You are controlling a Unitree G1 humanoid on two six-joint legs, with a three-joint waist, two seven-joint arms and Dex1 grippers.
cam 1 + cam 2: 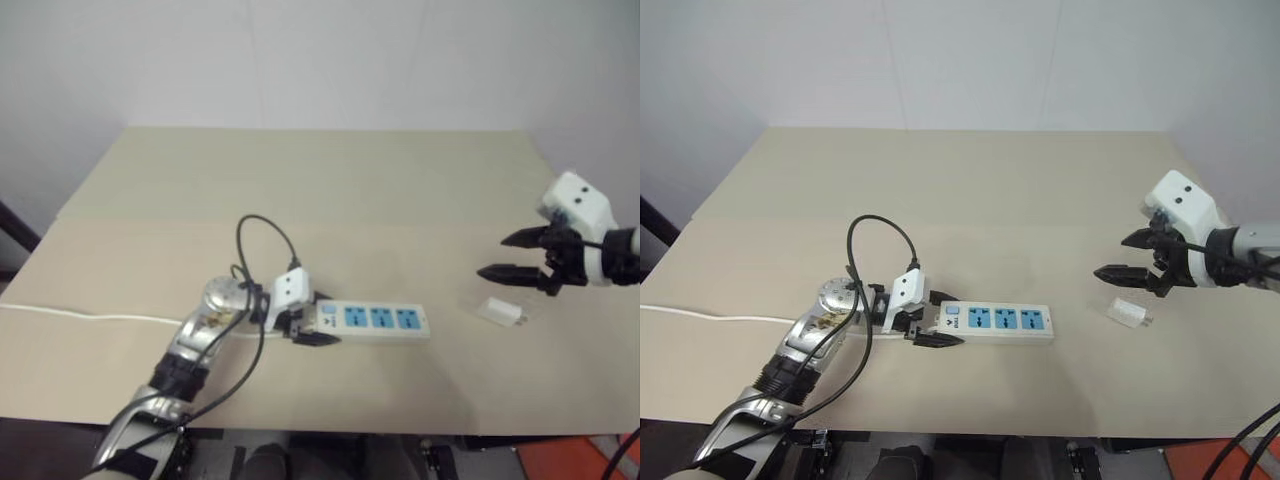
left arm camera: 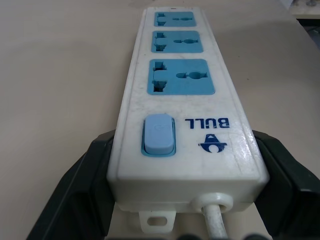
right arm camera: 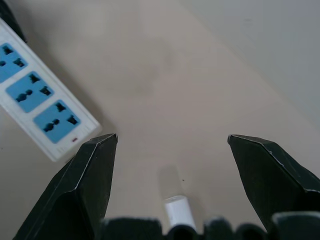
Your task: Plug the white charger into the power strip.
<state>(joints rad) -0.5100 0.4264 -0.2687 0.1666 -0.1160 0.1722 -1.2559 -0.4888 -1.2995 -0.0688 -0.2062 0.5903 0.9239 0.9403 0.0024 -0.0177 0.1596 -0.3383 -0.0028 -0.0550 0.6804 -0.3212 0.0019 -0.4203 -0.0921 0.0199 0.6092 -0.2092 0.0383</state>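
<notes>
Beige table (image 1: 330, 180) fills most of the head view. Power strip (image 1: 375, 320) lies flat near centre, three blue sockets up, long axis running 9 to 3 o'clock, thin white cord (image 1: 90, 317) trailing off at 9. Left gripper (image 1: 312, 325) clamped on the strip's switch end, one black finger (image 2: 80, 195) on each long side. Right gripper (image 1: 512, 256) hovers at 3 o'clock, fingers spread wide, empty. White charger (image 1: 499, 311) lies on the table just below it, well apart from the strip.
</notes>
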